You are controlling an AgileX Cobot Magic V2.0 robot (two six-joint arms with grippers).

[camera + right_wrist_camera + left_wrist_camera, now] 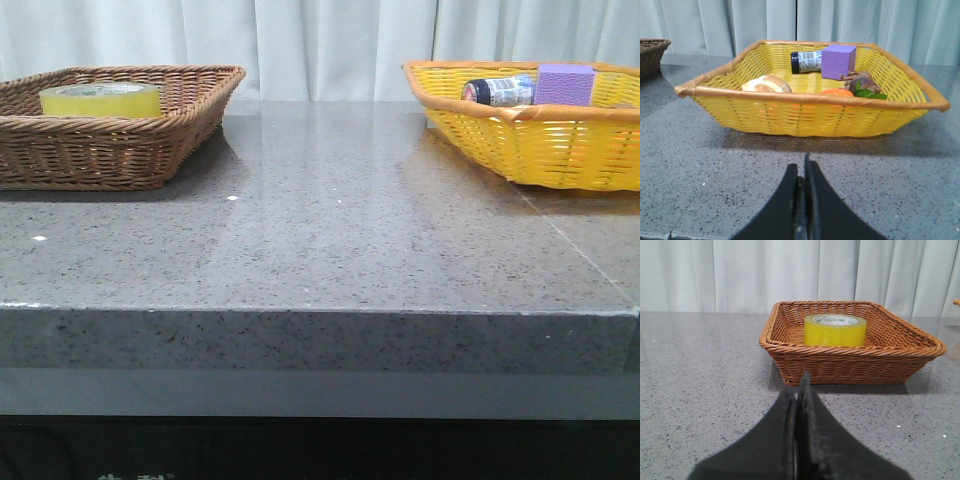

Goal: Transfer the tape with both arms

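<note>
The tape (100, 99), a wide yellow roll with a white core, lies flat in the brown wicker basket (130, 150) at the far left of the table. It also shows in the left wrist view (835, 330), inside that basket (850, 362). My left gripper (799, 385) is shut and empty, low over the table, a short way in front of the basket. My right gripper (802, 170) is shut and empty, low over the table in front of the yellow basket (810, 117). Neither gripper shows in the front view.
The yellow basket (540, 145) at the far right holds a dark-capped bottle (807, 62), a purple block (838, 61), a bread roll (767, 83), an orange item (836, 92) and a brown piece with green leaves (864, 86). White curtains hang behind the grey stone table (330, 230).
</note>
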